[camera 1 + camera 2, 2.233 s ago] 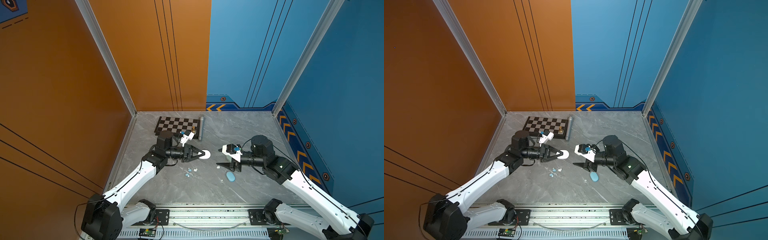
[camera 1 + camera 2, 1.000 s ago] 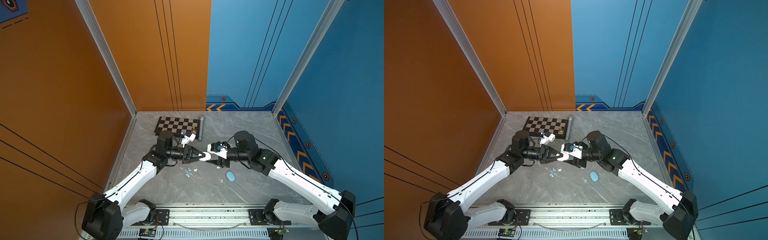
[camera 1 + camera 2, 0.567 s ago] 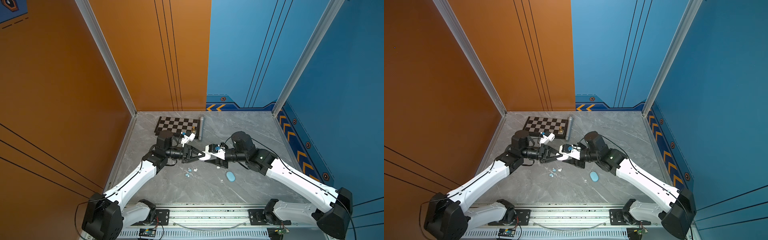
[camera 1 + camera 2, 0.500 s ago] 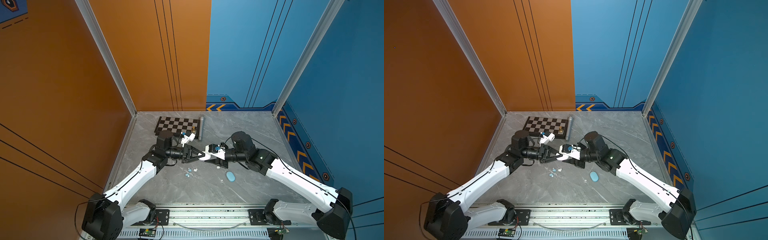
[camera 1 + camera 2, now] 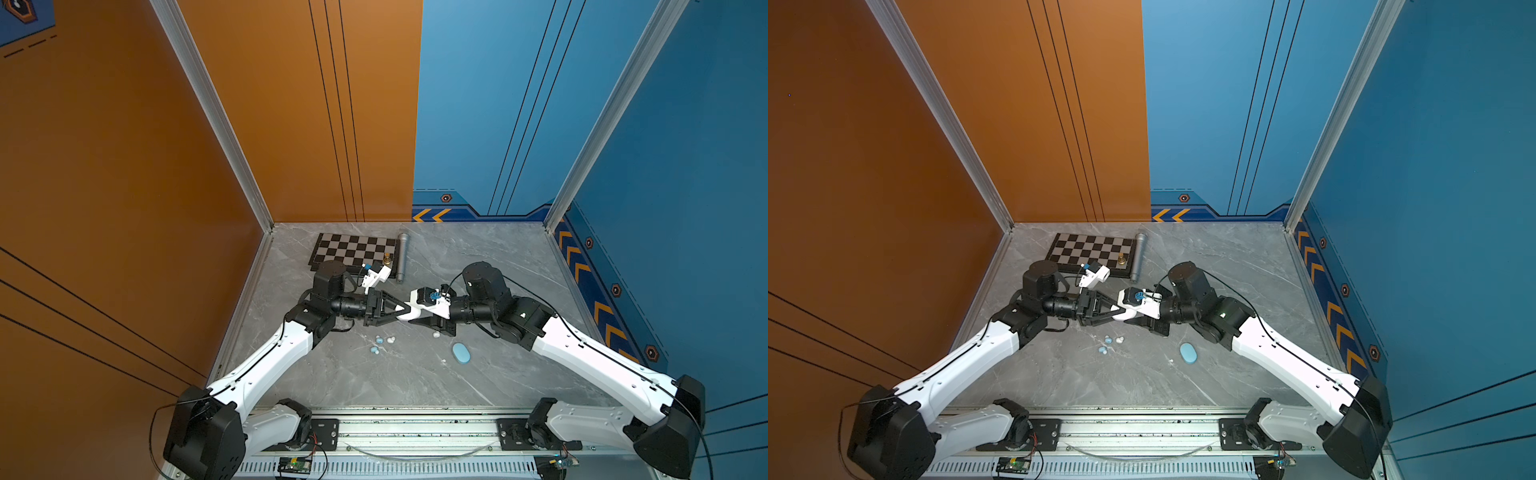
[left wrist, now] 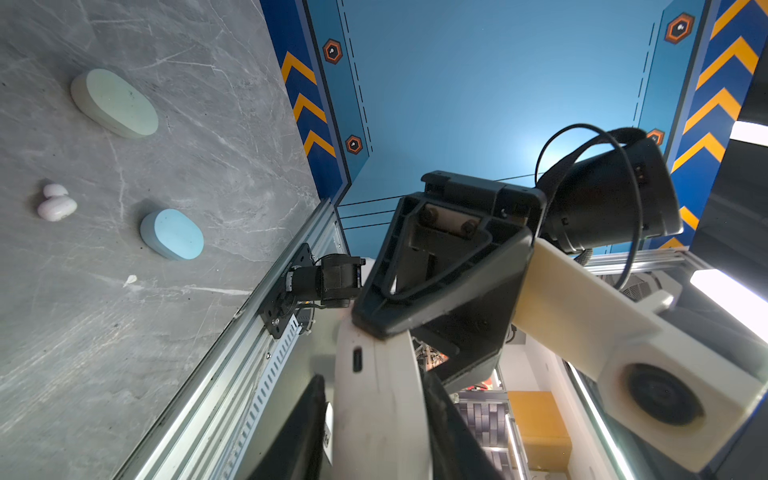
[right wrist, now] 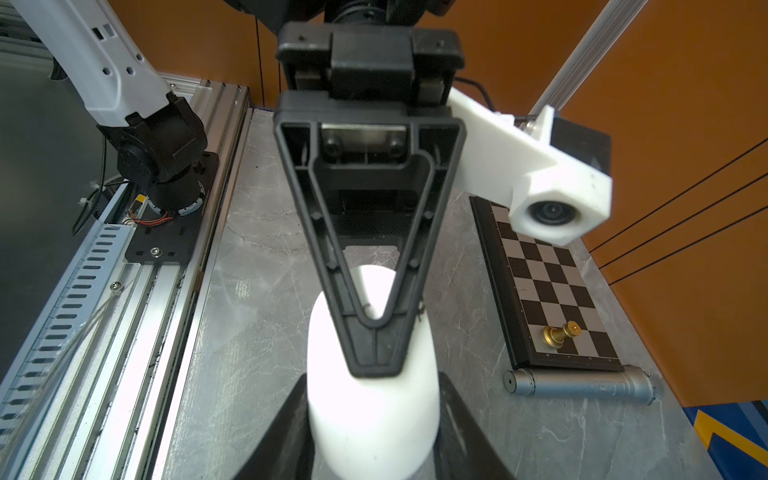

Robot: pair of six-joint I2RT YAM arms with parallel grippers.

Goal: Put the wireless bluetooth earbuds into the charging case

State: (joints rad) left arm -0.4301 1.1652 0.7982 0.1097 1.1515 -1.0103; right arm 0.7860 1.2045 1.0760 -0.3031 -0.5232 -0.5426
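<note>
Above the middle of the tabletop [image 5: 415, 386], both hands on one white case [image 7: 374, 428]. Right hand [image 7: 372, 386]: fingers clamped on its two sides. Left hand [image 6: 372, 382]: fingers around the opposite end, thin gap beside one finger; cannot tell whether gripping. Down on the tabletop, outside any case: two white earbuds [image 6: 56, 201] near one light blue case [image 6: 172, 235]; one pale green case [image 6: 114, 104] beyond; at least three more buds [image 5: 379, 340], blue and pale, clustered nearer the left arm. At the back: one chessboard [image 7: 548, 282], one gold chess piece [image 7: 559, 332] on it, one silver rod [image 7: 582, 386] alongside.
</note>
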